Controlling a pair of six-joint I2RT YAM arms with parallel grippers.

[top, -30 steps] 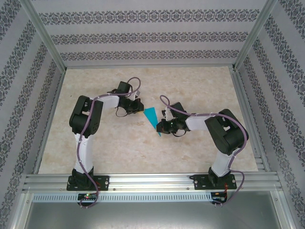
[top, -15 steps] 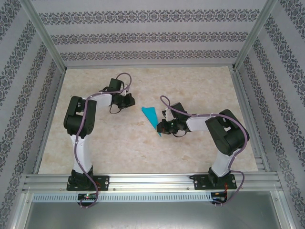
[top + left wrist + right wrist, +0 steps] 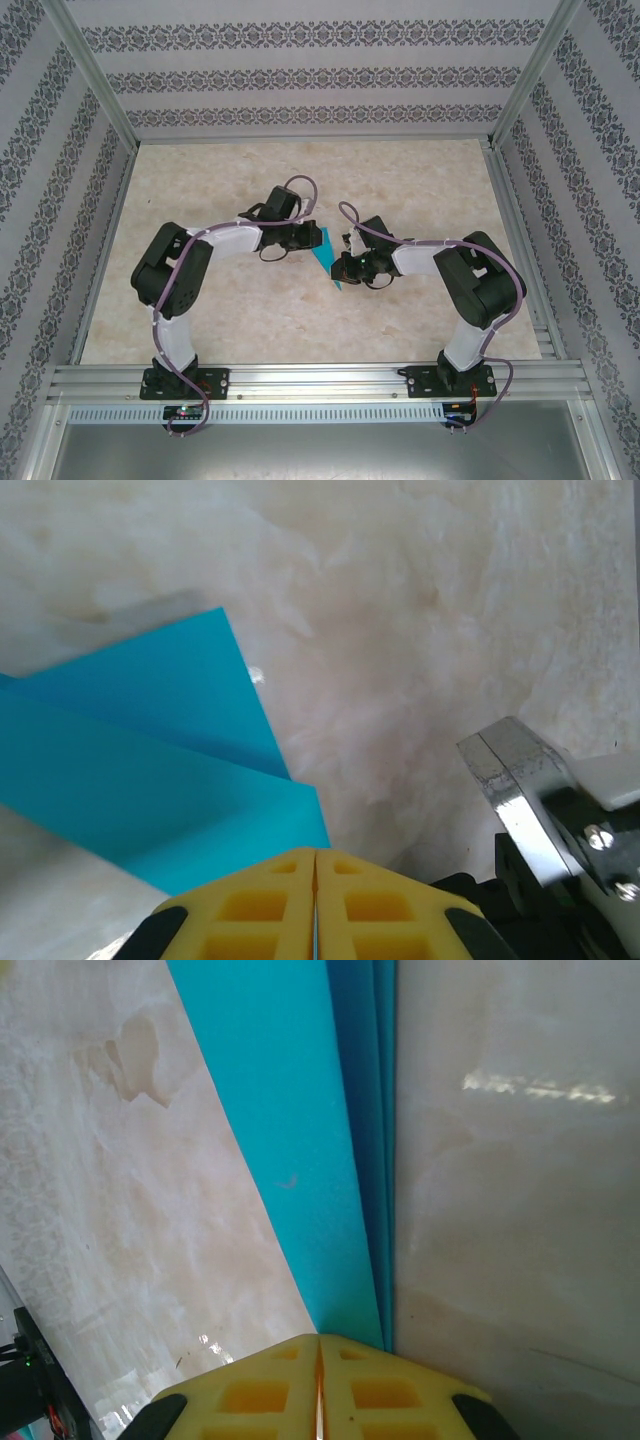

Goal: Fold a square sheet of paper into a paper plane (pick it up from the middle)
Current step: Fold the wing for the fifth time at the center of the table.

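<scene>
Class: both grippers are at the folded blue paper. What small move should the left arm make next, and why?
Probably press the shut left gripper onto the folded paper and slide along the fold to sharpen it. The right gripper looks shut on the paper's narrow end, anchoring it, and the left fingertips sit at its edge.

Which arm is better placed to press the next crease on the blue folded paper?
Probably left: the left gripper, shut, is at the folded paper's wide flap; the right gripper sits at its narrow end.
</scene>
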